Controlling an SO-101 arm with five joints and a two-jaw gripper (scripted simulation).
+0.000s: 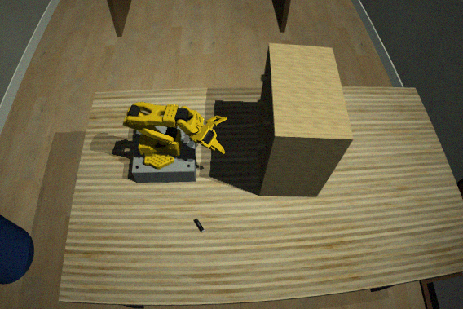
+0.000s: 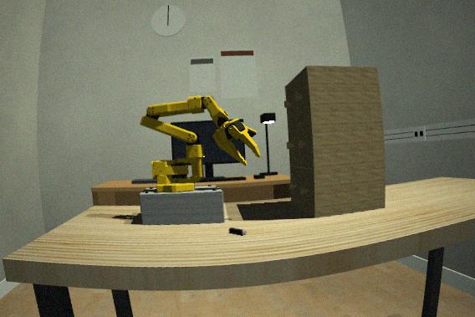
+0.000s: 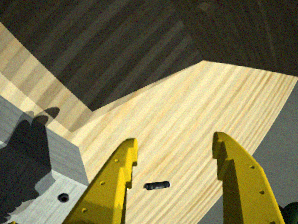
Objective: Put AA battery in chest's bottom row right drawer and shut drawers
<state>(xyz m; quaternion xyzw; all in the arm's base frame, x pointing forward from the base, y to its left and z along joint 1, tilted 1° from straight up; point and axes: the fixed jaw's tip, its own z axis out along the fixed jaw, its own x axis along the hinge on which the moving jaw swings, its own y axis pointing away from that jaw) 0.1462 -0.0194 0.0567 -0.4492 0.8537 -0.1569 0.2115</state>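
Above the surface [image 1: 326, 239], the tool [image 2: 252, 158] hung parted and gripping nothing (its prongs angled downward). Well apart from it, the AA battery [image 1: 198, 225] lay flat before the grey base [image 1: 163, 174], near the chest [image 1: 307, 125].

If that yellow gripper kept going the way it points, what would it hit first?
Probably the table top, toward the foot of the chest; the open gripper frames it, though depth is unclear.

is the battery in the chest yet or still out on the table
Out. The battery lies flat on the table, in front of the arm's base and apart from the chest. The gripper hangs above, holding nothing.
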